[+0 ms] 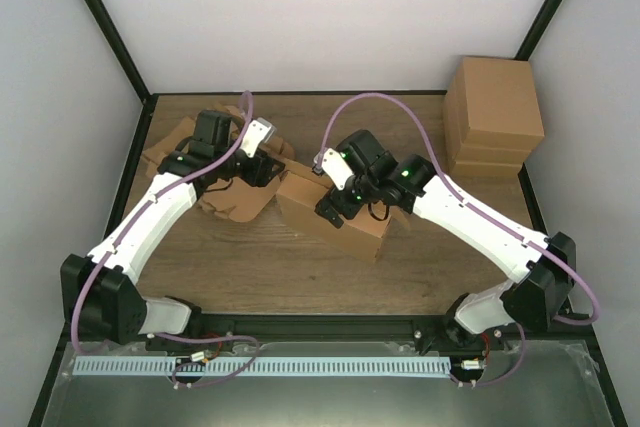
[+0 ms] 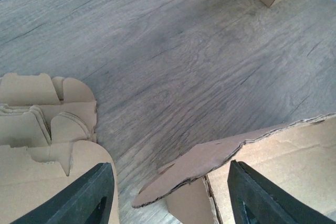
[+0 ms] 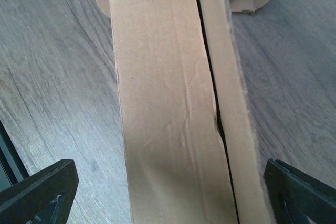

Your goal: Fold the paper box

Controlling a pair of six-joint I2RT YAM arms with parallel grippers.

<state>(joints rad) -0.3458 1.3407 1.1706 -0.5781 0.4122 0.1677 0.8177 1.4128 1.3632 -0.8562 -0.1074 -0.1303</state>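
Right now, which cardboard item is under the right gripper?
The paper box at table centre, straddled by the right gripper; the stacked boxes sit far right, the blanks far left.

Two slim arms in white shells, left arm (image 1: 150, 219), right arm (image 1: 480, 222), chunky black joint housings (image 1: 100, 302), a lilac cable (image 1: 375, 97) looping along each, small green lights (image 1: 405, 173) on the right wrist, white camera block (image 1: 259, 135), matte black wedge-shaped fingers (image 2: 84, 198)
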